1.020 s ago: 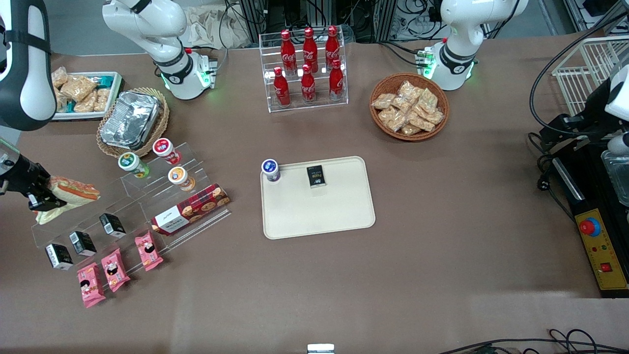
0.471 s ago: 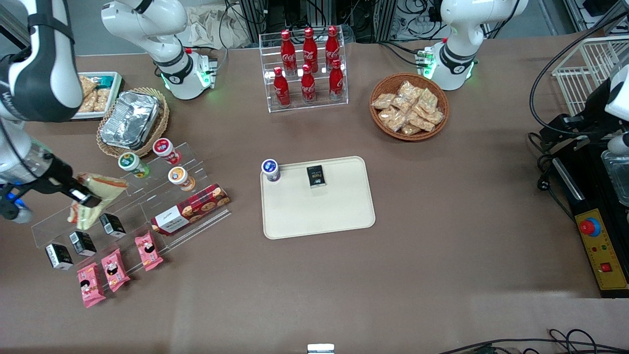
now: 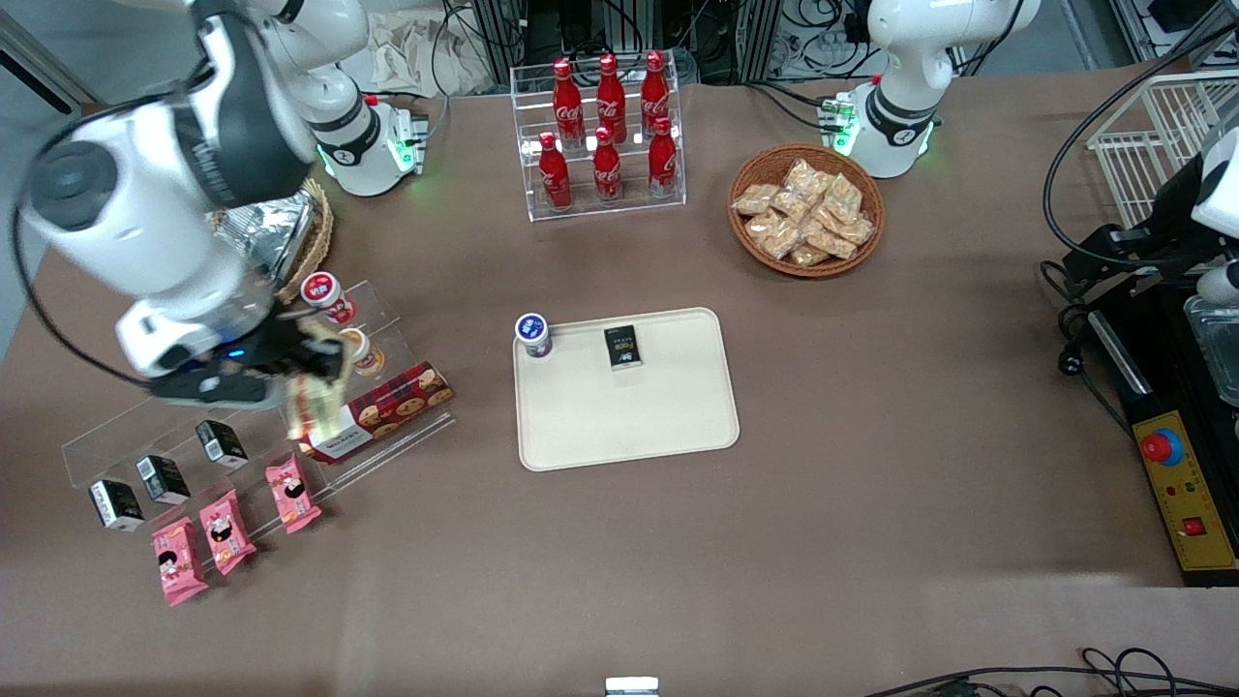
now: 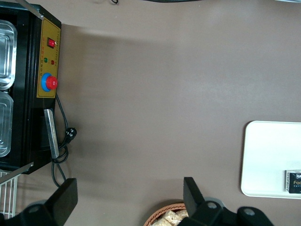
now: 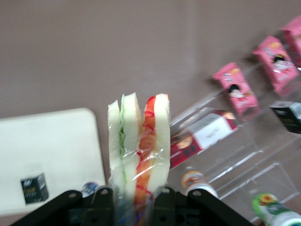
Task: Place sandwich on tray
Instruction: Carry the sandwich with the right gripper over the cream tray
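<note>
Pink snack packets (image 3: 232,528): three, lying on the stand's lowest step, nearest the front camera, toward the working arm's end.
Black cartons (image 3: 163,474): three in a row on the middle step of the clear tiered stand (image 3: 407,426), just above the packets.
Plaid biscuit box (image 3: 387,407): lies along the lowest step of the stand; the sandwich hangs over its end.
Gripper (image 3: 308,363): held above the stand, well apart from the tray; fingers (image 5: 104,200) pressed against both sides of the sandwich, gripping it.
Sandwich (image 3: 317,399): clear-wrapped wedge clamped in the gripper, clear of the table; in the right wrist view (image 5: 138,146) pale bread with green and orange-red filling stands between the fingers.
Tray (image 3: 629,416): cream, flat on the table mid-scene, most of its surface bare.
Items on tray: a small black carton (image 3: 624,347) and a blue-capped cup (image 3: 532,334), both at the edge farther from the front camera.
Cola bottles (image 3: 608,126): red, in a clear rack, farther off than the tray.
Wicker basket (image 3: 806,208): filled with wrapped snacks, toward the parked arm's end.
</note>
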`<act>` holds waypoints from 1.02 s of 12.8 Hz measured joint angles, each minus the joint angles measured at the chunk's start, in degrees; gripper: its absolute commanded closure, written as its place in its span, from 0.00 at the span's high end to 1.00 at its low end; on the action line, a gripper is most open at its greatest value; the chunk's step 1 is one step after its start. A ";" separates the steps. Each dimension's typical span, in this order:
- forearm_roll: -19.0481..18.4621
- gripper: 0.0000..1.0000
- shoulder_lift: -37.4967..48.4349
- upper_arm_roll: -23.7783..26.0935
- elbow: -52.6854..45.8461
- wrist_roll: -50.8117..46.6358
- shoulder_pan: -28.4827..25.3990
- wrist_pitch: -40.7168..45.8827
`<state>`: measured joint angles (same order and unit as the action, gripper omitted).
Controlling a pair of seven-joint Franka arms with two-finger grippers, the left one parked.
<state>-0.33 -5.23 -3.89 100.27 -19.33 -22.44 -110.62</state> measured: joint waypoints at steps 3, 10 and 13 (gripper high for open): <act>-1.73 0.12 -4.29 0.06 -2.74 0.54 -8.50 -0.31; -2.31 0.12 -18.00 -0.07 -5.63 13.84 -20.59 -17.76; -2.38 0.12 -23.48 -0.17 -6.01 28.06 -20.89 -25.63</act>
<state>-2.71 -28.72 -4.06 94.26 8.73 -43.33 -136.25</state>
